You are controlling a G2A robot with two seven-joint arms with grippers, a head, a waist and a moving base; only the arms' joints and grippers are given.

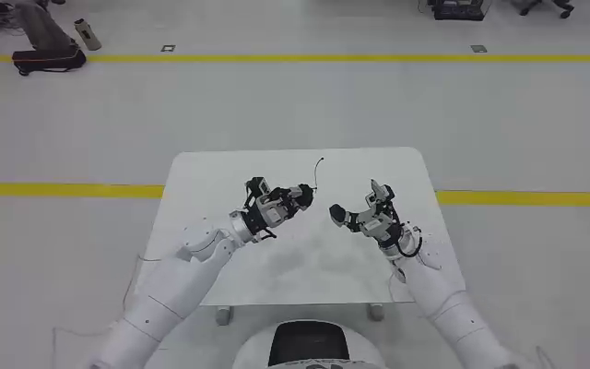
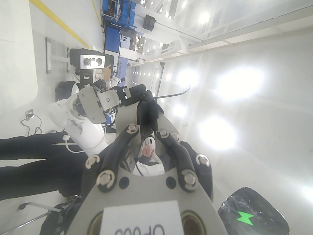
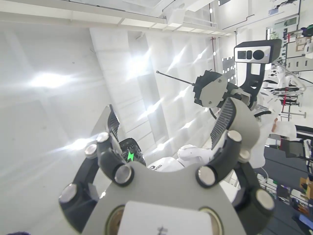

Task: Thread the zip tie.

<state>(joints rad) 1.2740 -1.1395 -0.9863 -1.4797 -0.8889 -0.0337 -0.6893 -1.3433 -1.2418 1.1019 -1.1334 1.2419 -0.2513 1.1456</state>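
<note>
White table (image 1: 304, 267) sat under both raised arms. The left gripper (image 1: 304, 195) was over the table's middle, slightly toward the far edge, with the right gripper (image 1: 356, 209) just beside it and a small gap between them, not touching.

In its own wrist view the left gripper (image 2: 146, 110) was clamped tight on one end of the black zip tie (image 2: 172, 95). The rest of the thin strap stuck out free, slightly curved at the tip.

The right gripper (image 3: 167, 123) had its ribbed fingers (image 3: 222, 121) spread wide, with nothing between them.

From the top view the zip tie (image 1: 318, 172) was held up off the table, pointing toward the far edge. In the right wrist view the zip tie (image 3: 174, 78) poked out of the left gripper (image 3: 210, 91), with its tip well clear of the right fingers.
</note>
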